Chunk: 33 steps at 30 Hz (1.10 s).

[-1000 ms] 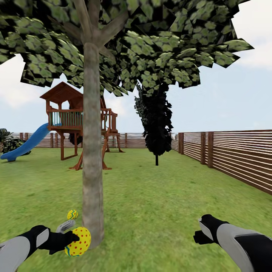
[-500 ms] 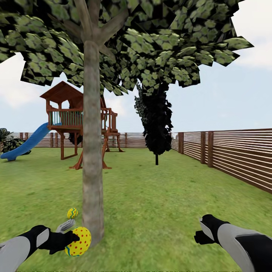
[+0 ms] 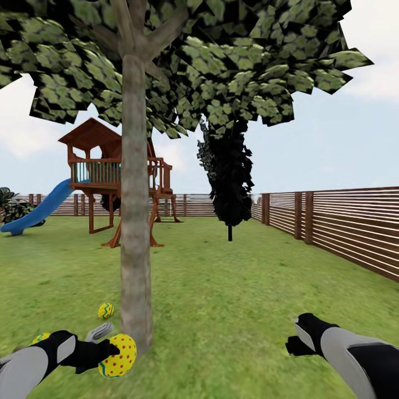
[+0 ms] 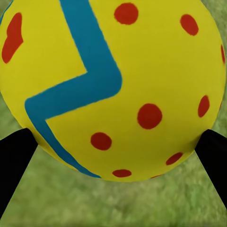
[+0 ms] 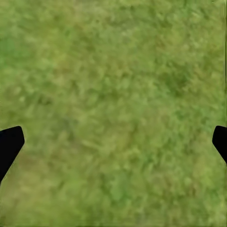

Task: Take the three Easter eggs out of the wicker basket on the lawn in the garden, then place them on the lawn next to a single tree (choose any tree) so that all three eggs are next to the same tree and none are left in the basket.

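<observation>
The left pincer [image 3: 113,354] is clamped on 1 Easter egg [image 3: 117,356], yellow with red dots and a blue zigzag band; in the left wrist view the egg [image 4: 111,85] bulges between the 2 dark fingertips [image 4: 14,156], with grass beneath it. It hangs just beside the foot of the tree [image 3: 136,221], on the trunk's left side as the head camera sees it. A second egg [image 3: 106,310] already lies on the lawn [image 3: 221,310] near the trunk, a little farther off, and a third egg [image 3: 40,337] peeps out behind the left forearm, also on the grass as far as I can tell. The right pincer [image 3: 292,346] hangs over bare grass well to the right, its fingertips [image 5: 9,142] spread wide with nothing between them.

So the step in hand looks like the last placing. To do it well, I would bring the egg low, close to the grass, before parting the fingers: a round egg dropped from height is likely to roll away from the trunk. Keep it clear of the bark, so that it is not knocked askew on release, and clear of the other 2 eggs. Open slowly, then lift the arm straight up, so that no finger nudges the egg. The wicker basket cannot be checked from here.
</observation>
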### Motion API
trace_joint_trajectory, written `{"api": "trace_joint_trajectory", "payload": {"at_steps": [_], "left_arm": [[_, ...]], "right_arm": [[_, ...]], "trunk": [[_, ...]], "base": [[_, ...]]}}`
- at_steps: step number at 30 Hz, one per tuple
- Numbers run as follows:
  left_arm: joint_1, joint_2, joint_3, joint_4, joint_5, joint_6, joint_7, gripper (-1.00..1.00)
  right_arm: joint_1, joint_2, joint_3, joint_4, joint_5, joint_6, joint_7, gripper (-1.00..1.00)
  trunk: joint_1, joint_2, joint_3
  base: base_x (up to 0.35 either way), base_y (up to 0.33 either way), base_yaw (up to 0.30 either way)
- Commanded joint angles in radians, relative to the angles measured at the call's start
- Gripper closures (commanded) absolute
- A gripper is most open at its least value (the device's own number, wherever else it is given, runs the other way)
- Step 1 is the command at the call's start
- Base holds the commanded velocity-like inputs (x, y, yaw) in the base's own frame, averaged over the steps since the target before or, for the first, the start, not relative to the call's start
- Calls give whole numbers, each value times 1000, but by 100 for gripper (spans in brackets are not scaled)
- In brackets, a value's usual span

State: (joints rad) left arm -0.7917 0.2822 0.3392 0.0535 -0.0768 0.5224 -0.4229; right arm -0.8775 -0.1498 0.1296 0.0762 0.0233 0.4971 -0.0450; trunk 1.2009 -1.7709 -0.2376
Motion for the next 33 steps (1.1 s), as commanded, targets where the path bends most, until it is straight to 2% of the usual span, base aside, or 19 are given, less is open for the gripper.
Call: {"api": "trace_joint_trajectory", "payload": {"at_steps": [1, 6, 10, 11, 13, 16, 18, 19, 20, 21, 22, 24, 26, 29, 31, 32, 33], "left_arm": [[-1, 0, 9, 2, -8, 2, -3, 100], [-2, 0, 9, 2, -7, 1, -3, 100], [-2, -1, 9, 2, -6, 1, -2, 100], [-2, 0, 9, 2, -6, 1, -2, 100], [-2, 1, 9, 2, -5, 1, -2, 100], [-2, -1, 9, 2, -5, 1, -2, 100], [-2, -1, 9, 2, -4, 1, -2, 100], [-2, -2, 9, 1, -4, 1, -2, 100], [-2, -3, 9, 2, -4, 1, -2, 100], [-2, -6, 9, 2, -4, 1, -2, 100], [-2, -7, 9, 2, -4, 1, -2, 100], [-2, -8, 9, 2, -4, 1, -2, 100], [-2, -9, 9, 2, -4, 1, -2, 100], [-2, -10, 9, 2, -4, 1, -2, 100], [-2, -9, 9, 2, -4, 1, -2, 100], [-2, -9, 10, 2, -4, 1, -2, 100], [-2, -8, 10, 2, -4, 1, -2, 100]], "right_arm": [[-1, -7, 2, -24, 1, -14, 0, -100], [-1, -45, -1, -61, -1, -22, 4, -100], [-1, -40, 0, -85, 2, -28, -31, -100], [-1, -39, -3, -195, -5, -28, 5, -100], [-1, -42, -3, -350, -14, -38, 85, -100], [-1, -45, -7, -411, -17, -39, 114, -100], [-1, -56, -8, -436, -16, 20, 130, -100], [-1, -65, -13, -441, -21, 50, 153, -100], [-1, -86, -37, -444, -38, 62, 176, -100], [-1, -106, -86, -455, -70, 47, 192, -100], [-1, -109, -102, -460, -73, -16, 194, -100], [-1, -111, -108, -446, -37, -146, 198, -100], [-1, -110, -108, -437, -21, -183, 200, -100], [-1, -102, -101, -429, -17, -170, 193, -100], [-1, -81, -96, -426, -15, -109, 185, -100], [-1, -67, -95, -424, -12, -102, 176, -100], [-1, -56, -94, -419, 9, -109, 170, -100]], "trunk": [[4, -8, -6], [23, -43, -22], [39, -71, -35], [43, -78, -38], [50, -92, -44], [62, -113, -54], [69, -127, -60], [73, -134, -63], [77, -141, -66], [81, -148, -69], [85, -155, -73], [92, -169, -79], [100, -183, -85], [112, -204, -95], [119, -218, -101], [123, -225, -104], [123, -225, -104]], "base": [[84, 0, 35], [87, 0, 9], [92, -19, 0], [102, -66, 0], [104, -73, 0], [113, -83, 0], [135, -91, 0], [153, -99, 0], [158, -104, 0], [162, -108, 0], [163, -109, 0], [163, -110, 0], [164, -113, 0], [164, -113, 0], [164, -113, 0], [161, -113, 0], [154, -59, 0]]}}
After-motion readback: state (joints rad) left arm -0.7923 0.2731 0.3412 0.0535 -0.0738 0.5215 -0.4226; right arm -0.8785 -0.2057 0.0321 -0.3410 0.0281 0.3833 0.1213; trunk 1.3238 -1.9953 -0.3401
